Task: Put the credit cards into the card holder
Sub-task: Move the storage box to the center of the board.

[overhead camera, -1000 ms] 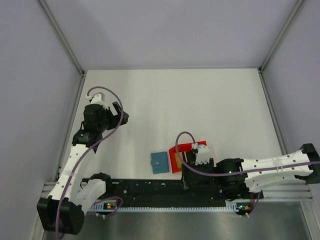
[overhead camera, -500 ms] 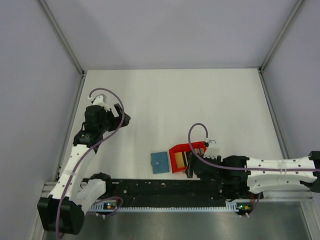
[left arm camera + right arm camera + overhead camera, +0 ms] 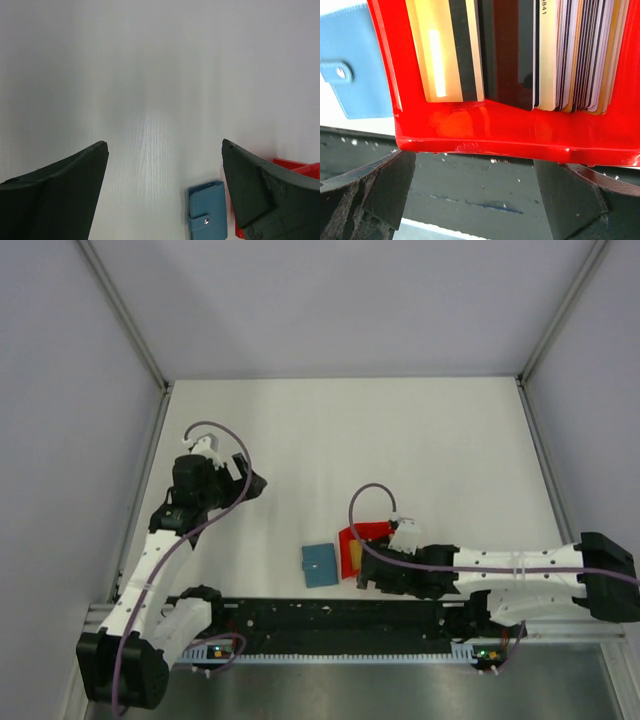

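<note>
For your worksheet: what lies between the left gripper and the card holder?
Only bare table, from left gripper to holder; left wrist view shows it.

Red bin on white table, just beside black front rail.

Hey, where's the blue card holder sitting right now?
In the top view the card holder lies closed on the table near its front edge, just left of the red bin.
</note>
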Controlling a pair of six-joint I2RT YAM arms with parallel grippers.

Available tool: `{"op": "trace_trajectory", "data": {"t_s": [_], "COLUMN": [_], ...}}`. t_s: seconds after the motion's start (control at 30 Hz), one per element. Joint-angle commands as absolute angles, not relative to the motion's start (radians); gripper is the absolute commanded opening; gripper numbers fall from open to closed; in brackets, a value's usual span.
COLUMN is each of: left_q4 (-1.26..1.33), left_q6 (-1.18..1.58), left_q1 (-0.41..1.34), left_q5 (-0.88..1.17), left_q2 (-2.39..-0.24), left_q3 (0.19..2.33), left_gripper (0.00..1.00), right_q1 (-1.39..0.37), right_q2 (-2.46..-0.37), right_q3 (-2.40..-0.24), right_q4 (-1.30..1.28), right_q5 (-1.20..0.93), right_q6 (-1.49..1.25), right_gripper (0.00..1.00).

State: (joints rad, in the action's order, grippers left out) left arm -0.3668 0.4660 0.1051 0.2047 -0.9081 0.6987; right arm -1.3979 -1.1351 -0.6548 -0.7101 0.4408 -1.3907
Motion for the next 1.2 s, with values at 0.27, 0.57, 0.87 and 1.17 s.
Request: {"op": "trace_trajectory", "data": {"t_s": [0.27, 0.57, 0.87, 1.17], "left_q4": [-0.298, -0.307, -0.38, -0.44], "left_q6": [0.512, 0.522, 0.535, 0.491], "left_q1": [0.13, 0.219, 0.368, 0.393], "left_q5": [0.318, 0.337, 0.31, 0.301], "left_q2": [-0.887, -0.88, -0.926, -1.017], "left_q3": [0.614, 0.578, 0.641, 0.703], "left_gripper": [0.98, 0.97, 0.98, 0.97], "right_q1": [-1.1, -0.894, -0.764, -0.577], "right_q2": [-1.111, -1.138, -1.098, -1.066], "right_q3": [-0.66, -0.695, -0.671, -0.629], "right_q4": [-0.566, -0.479, -0.577, -0.542], "right_q5": [0.434, 0.324, 0.325, 0.255], "right_q6": [-1.169, -0.659, -0.596, -0.554], "right_gripper": [0.99, 0.99, 0.99, 0.99]}}
